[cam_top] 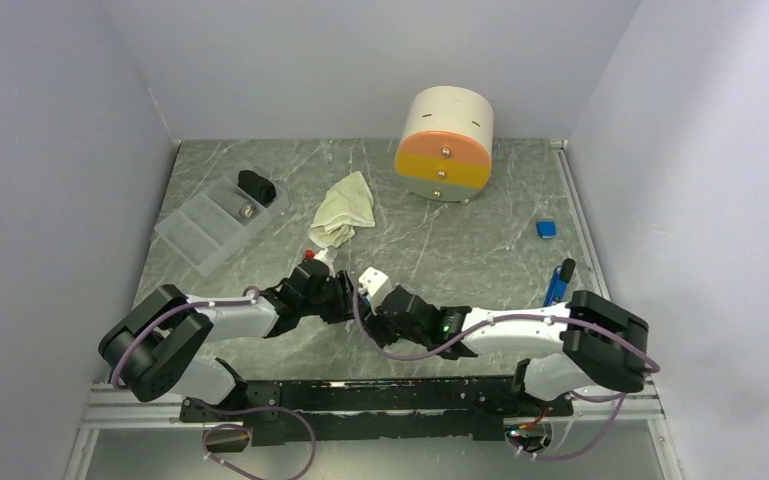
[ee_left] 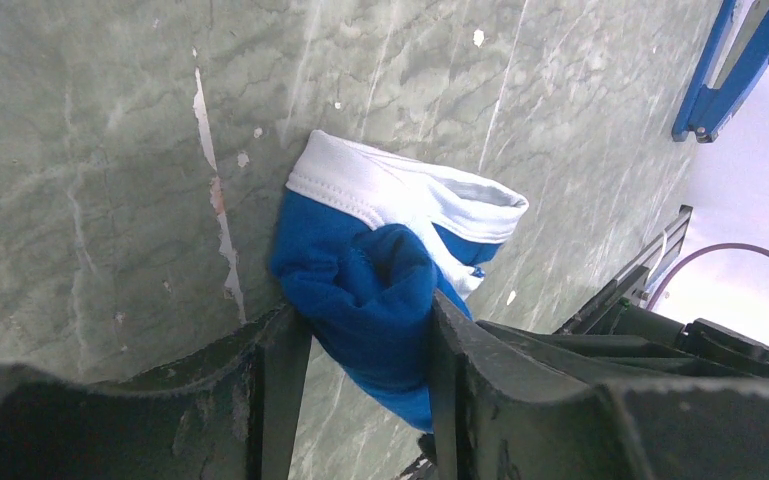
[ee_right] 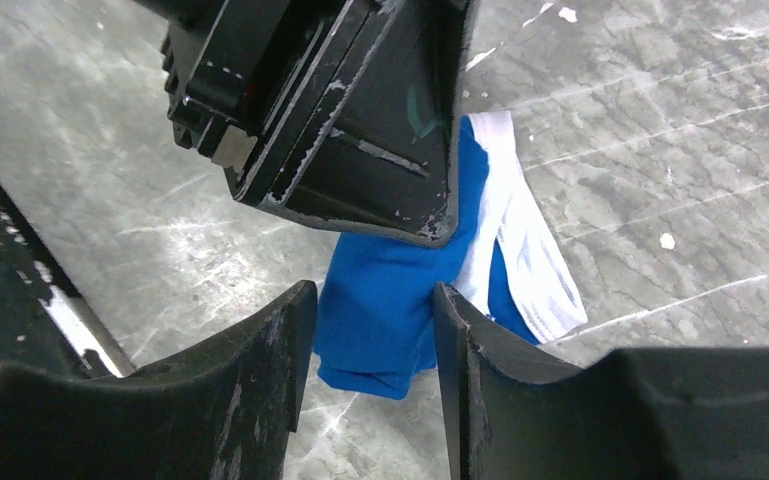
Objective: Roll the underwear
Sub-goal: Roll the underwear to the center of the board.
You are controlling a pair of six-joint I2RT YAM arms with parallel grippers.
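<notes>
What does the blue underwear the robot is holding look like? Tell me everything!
The blue underwear is soft royal-blue cloth with a white band along one edge. It is scrunched into a lumpy bundle, not flat, and seems to rest on the grey marbled table. The left gripper pinches one bunched blue end between its fingers. The right gripper is closing on blue cloth from the opposite side. The white band lies folded on the side away from the left gripper.
</notes>
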